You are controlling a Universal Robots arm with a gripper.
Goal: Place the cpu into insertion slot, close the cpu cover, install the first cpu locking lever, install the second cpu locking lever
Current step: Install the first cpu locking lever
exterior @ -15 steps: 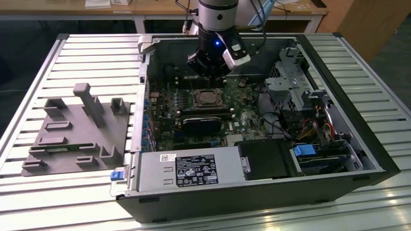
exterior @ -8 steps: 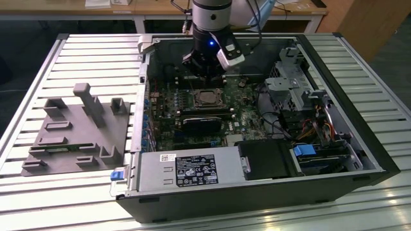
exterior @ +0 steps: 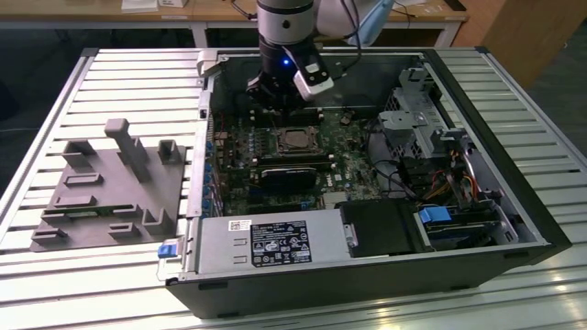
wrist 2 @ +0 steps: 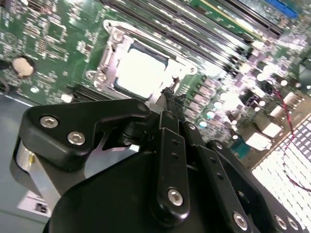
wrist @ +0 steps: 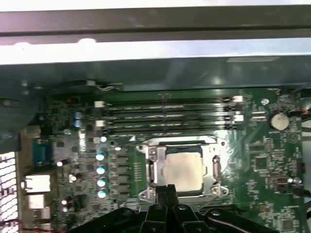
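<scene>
The cpu (wrist: 183, 168), a dull silvery square, lies in the insertion slot (exterior: 295, 139) on the green board; its top glares bright in the second wrist view (wrist 2: 141, 70). The cpu cover (wrist: 151, 167), a thin metal frame, lies flat around the chip, its rim also visible in the second wrist view (wrist 2: 112, 46). My gripper (wrist: 166, 188) is shut, its two black fingers pressed together with nothing between them. The tip (wrist 2: 170, 92) hovers just off the socket's edge. In the exterior view the gripper (exterior: 271, 113) hangs over the back of the board, just behind the socket. I cannot tell how the locking levers stand.
Long black memory slots (wrist: 165, 114) run beside the socket. The open case holds a power supply (exterior: 266, 244) in front, a black rounded component (exterior: 284, 175) and a drive cage (exterior: 413, 117) with cables at the exterior view's right. A grey fixture plate (exterior: 101, 185) lies outside the case.
</scene>
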